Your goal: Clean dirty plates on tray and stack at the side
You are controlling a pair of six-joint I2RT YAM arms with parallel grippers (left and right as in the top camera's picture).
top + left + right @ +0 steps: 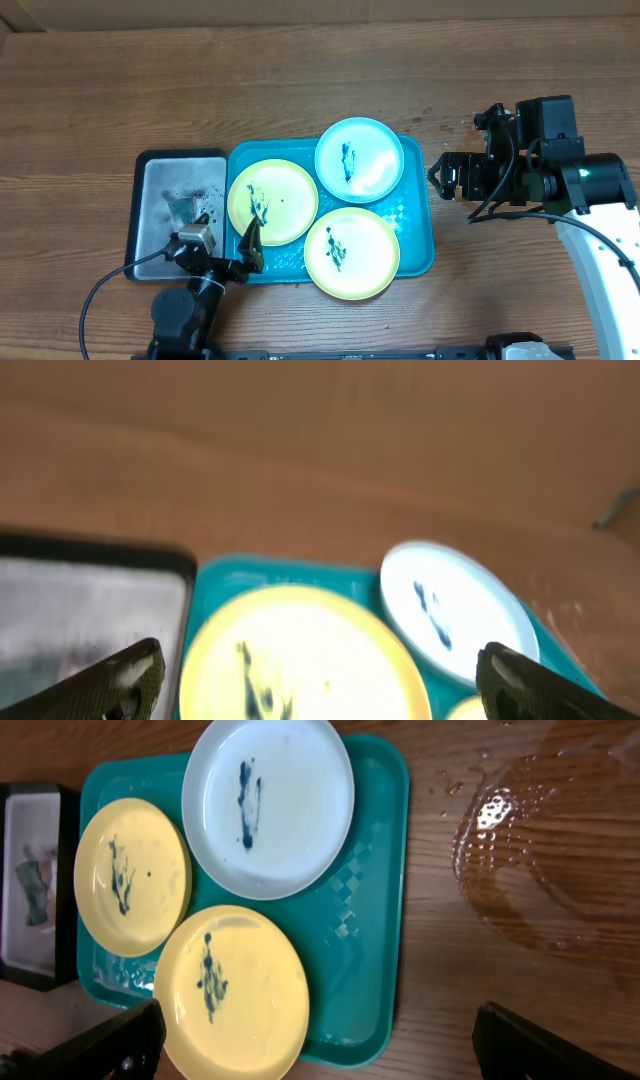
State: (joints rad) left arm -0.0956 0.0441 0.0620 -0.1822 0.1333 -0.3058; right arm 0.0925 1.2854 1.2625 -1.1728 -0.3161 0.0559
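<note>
Wood makes up the worktop (300, 70). At its left lies a grey tray (165, 180) with a black rim. A small green thing (183, 208) lies in it, but I cannot tell what it is.

The left arm (180, 315) sits at 6 o'clock of the grey tray. The left jaws are spread wide and hold nothing. One finger hangs over the grey tray. The other is by the 7 o'clock edge of the left yellow plate (272, 201).

Just beside the grey tray, at its 3 o'clock, lies the tray (418, 225). It is blue-green. All three plates lie on it, but the blue one and the right yellow one jut out over its rim. The left yellow plate is at 9 o'clock in the tray. The blue plate (359, 160) is at 1 o'clock. The right yellow plate (351, 253) is at 5 o'clock. Each plate has dark green smears on it. The left yellow plate's rim looks to touch both of the others.

The right arm (585, 180) is at 3 o'clock of the tray. The right jaws are wide open and hold nothing. They hang over bare wood, just off the tray's rim.

A shiny wet patch (530, 850) lies on the wood at 2 o'clock of the tray.
</note>
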